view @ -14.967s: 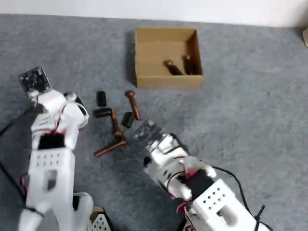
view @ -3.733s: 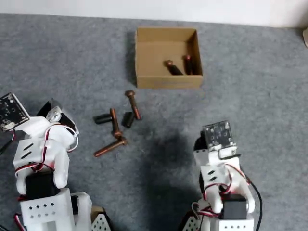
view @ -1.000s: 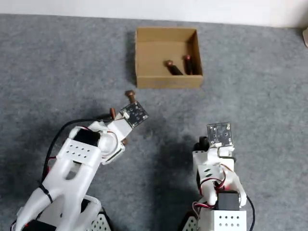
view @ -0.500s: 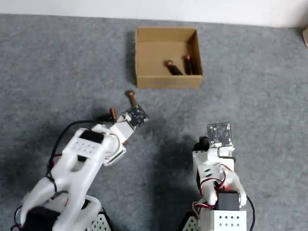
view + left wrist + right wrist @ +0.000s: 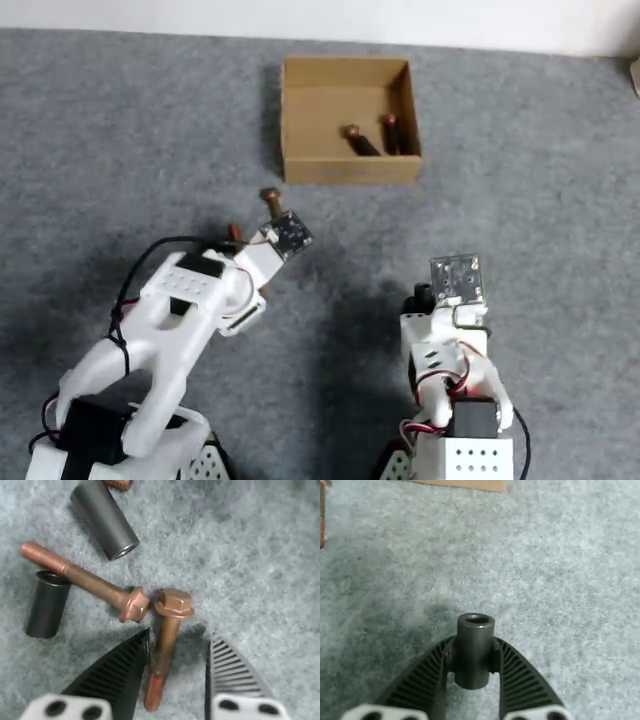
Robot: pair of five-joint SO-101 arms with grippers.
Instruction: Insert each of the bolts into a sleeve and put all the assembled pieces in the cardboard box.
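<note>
My left gripper (image 5: 177, 639) is open low over the grey carpet, one finger on each side of a copper bolt (image 5: 166, 645) that lies there. A second bolt (image 5: 85, 580) lies head to head with it, its threaded tip at a black sleeve (image 5: 47, 605); another sleeve (image 5: 105, 517) lies beyond. In the high view this arm's wrist (image 5: 280, 235) covers the cluster, with one bolt (image 5: 270, 198) showing past it. My right gripper (image 5: 474, 647) is shut on an upright black sleeve (image 5: 476, 645), held above the carpet at the right (image 5: 422, 297).
The cardboard box (image 5: 345, 172) stands at the back centre with two assembled pieces (image 5: 360, 142) inside. Its front edge (image 5: 465, 484) lies ahead of the right gripper. Open carpet lies between the two arms and to the right of the box.
The left arm has come in from the left side over the bolt cluster and edged a little farther forward in the last second. The right arm with its sleeve has moved out to the right.
</note>
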